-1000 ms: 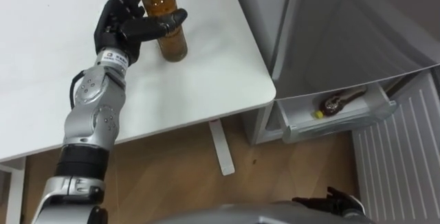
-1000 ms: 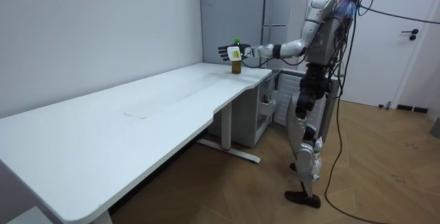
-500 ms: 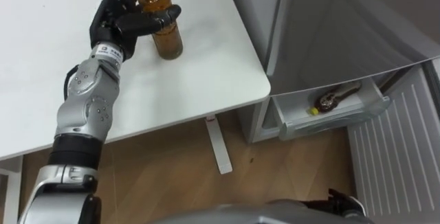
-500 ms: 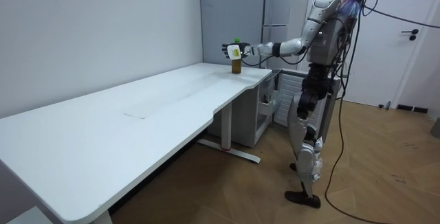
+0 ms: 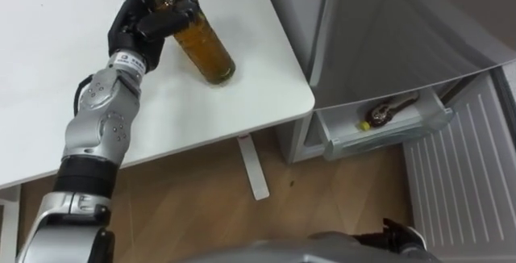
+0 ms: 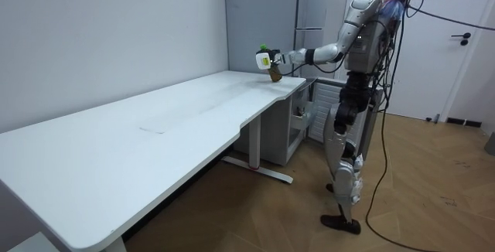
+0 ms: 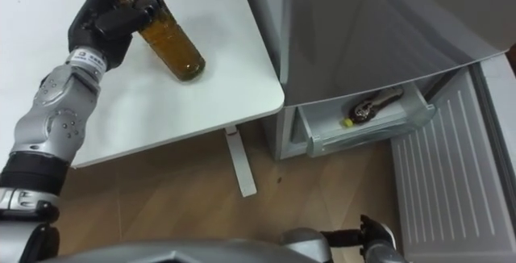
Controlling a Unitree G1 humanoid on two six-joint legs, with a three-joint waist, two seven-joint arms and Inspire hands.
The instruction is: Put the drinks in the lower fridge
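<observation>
Amber tea fills the clear plastic bottle with a green cap (image 5: 203,49), which leans steeply over the white table (image 5: 48,69) near that table's right edge, cap toward the table's far side and base swung toward its right corner. The robot's black left hand (image 5: 143,22) grips it high up, fingers (image 5: 177,6) clamped round the neck and shoulder just under the cap. Whether the base rests on the table top or hangs just above it (the eye views look almost straight down) I cannot tell. In the room view the bottle (image 6: 268,60) sits tilted in the hand just over the table's end.

The robot stands upright on the wooden floor (image 5: 193,190) off the table's end, left arm stretched out over the table top. Just beside the table's right edge rises the tall grey fridge (image 5: 387,29). Below the table's level its lower white drawer (image 5: 355,144) is pulled out, and a dark bottle with a yellow cap (image 5: 389,111) lies on its side inside. Farther from the table, the open lower door's white ribbed inner panel (image 5: 459,174) shows. The right hand (image 5: 397,236) appears low down, well apart from the table, and I cannot tell whether its fingers are apart or curled.
</observation>
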